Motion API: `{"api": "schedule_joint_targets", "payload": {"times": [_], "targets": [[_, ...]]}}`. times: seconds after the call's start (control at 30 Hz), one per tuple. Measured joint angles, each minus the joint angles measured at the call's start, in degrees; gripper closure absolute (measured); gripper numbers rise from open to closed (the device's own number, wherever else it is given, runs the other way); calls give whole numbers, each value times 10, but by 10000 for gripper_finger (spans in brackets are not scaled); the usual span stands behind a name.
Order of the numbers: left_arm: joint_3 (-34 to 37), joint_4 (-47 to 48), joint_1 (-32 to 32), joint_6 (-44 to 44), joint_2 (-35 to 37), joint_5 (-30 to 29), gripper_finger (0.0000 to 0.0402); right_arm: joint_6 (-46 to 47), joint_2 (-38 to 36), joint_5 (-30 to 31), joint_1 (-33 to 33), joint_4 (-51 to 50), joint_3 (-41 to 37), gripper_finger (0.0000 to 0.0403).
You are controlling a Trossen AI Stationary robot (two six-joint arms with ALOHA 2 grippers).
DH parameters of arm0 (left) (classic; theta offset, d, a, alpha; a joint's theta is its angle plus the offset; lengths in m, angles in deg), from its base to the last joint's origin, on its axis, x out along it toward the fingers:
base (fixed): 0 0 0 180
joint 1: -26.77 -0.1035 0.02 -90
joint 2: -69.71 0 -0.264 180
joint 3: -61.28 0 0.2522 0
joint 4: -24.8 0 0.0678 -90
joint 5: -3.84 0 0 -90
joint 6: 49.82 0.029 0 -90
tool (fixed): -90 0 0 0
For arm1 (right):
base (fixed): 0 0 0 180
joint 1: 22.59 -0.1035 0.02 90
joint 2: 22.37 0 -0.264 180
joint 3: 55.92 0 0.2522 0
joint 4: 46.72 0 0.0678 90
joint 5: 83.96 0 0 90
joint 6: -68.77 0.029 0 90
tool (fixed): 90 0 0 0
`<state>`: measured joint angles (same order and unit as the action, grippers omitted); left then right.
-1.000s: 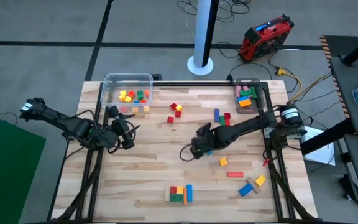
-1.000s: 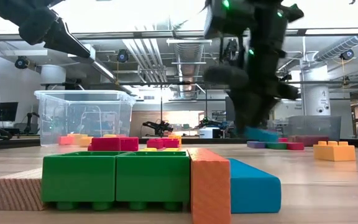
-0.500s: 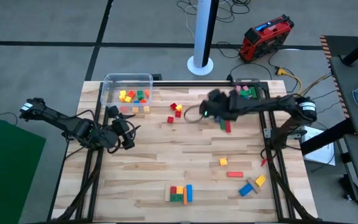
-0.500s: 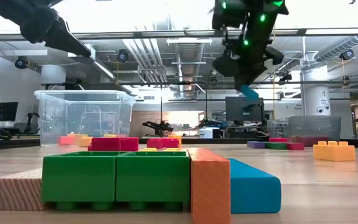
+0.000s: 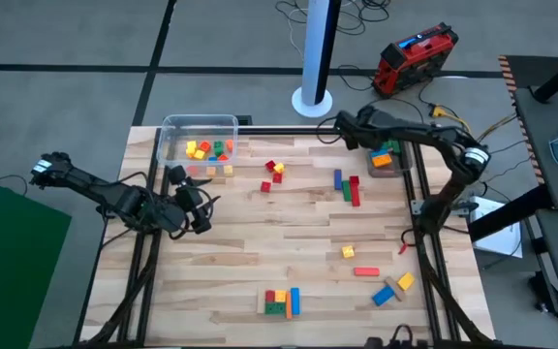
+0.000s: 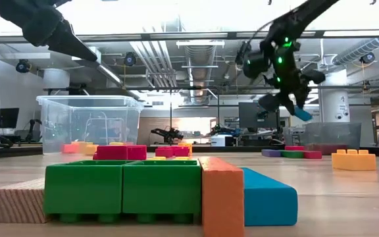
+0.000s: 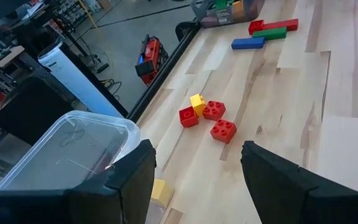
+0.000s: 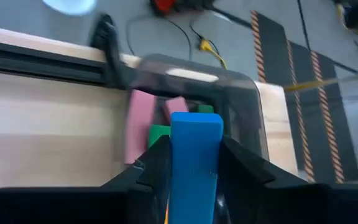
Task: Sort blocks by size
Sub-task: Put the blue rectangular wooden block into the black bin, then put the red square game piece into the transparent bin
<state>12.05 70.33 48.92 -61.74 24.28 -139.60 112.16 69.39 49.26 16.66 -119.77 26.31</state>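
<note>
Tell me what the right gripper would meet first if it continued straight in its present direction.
Probably the small tray holding pink and green blocks; the right gripper, shut on a blue block, points at it. Depth is unclear.

Pale wooden table [image 5: 240, 252] with scattered blocks [image 5: 282, 301], clear tub [image 5: 199, 126] and dark tray [image 5: 402, 160].

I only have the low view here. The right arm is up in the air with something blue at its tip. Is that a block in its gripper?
Observer: Yes. The right wrist view shows the right gripper shut on a long blue block.
Operator: Where over the table is it?
Observer: From above, it is at the table's far edge, close beside the dark tray in the far right corner.
Operator: And the left arm?
Observer: The left gripper is open and empty at the table's left side, nearer the front than the clear tub.
</note>
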Motion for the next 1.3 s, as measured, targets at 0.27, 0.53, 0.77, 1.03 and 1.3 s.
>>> {"api": "schedule_joint_targets", "payload": {"times": [0.27, 0.53, 0.77, 1.03, 1.3], "targets": [[0, 0, 0, -21, -8, 0, 188, -22, 15, -2, 12, 2, -6, 194], [-1, -66, 0, -27, -26, 27, 188, -24, -26, -1, -64, 3, -6, 162], [-2, -155, 0, -84, -75, 47, 188, -7, -63, 25, -197, 17, -16, 178], [-18, -241, 0, -171, -189, 80, 188, 56, -69, 69, -361, 17, -26, 192], [-97, -215, -25, -203, -308, 96, 188, 128, -70, 94, -498, 17, -26, 193]]}}
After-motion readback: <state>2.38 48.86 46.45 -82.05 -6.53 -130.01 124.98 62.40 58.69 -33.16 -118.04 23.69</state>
